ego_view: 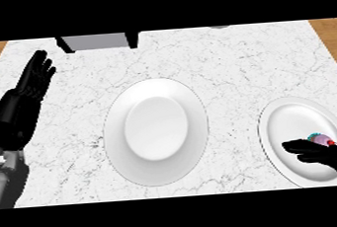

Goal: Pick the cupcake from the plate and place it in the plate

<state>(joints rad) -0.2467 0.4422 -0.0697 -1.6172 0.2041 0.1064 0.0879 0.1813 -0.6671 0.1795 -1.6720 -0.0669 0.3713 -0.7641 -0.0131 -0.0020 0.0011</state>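
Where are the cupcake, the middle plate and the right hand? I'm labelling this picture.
cupcake (320, 138), head view, on its visible top beside the fingers.
middle plate (155, 128), head view, on its bare centre.
right hand (322, 154), head view, on the black palm over the right plate.

The black right robot hand (322, 153) hides most of the small pastel-frosted cupcake (320, 138); whether its fingers touch it cannot be told. A grey box-shaped object (97, 41) is cut off at the worktop's far edge.
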